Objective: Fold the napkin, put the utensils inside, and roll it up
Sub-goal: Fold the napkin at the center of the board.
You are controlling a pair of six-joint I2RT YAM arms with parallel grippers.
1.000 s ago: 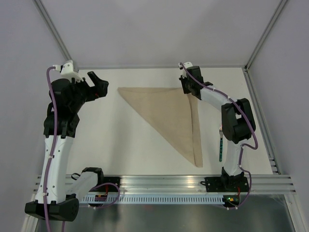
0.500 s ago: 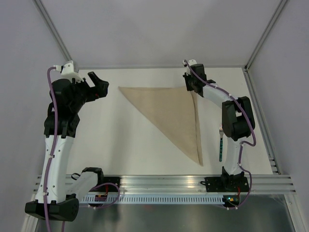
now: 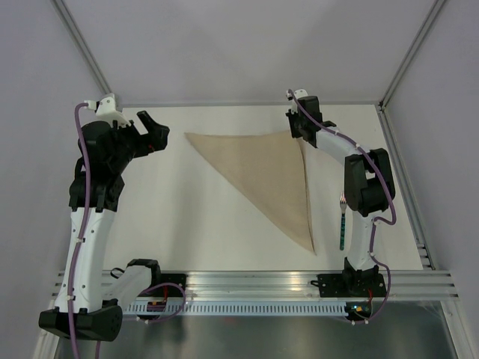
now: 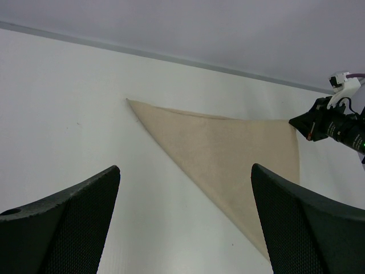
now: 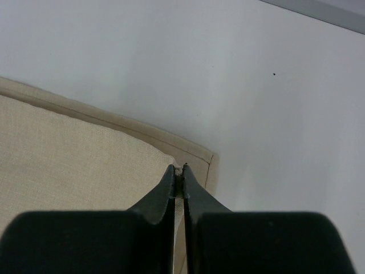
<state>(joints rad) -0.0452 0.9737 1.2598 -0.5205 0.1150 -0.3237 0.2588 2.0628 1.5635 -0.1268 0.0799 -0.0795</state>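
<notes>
Nothing legible in any view: no text, label, brand, number or sign clear enough to read.

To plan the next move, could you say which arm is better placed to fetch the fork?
Likely the right arm: the fork lies on its side of the napkin, though its fingers must first release the corner.

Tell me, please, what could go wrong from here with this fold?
1. The right pincer nips only the very tip of the napkin corner; it may slip out, leaving the layers misaligned.
2. The fork lies close beside the right arm, which could knock it when retreating.
</notes>
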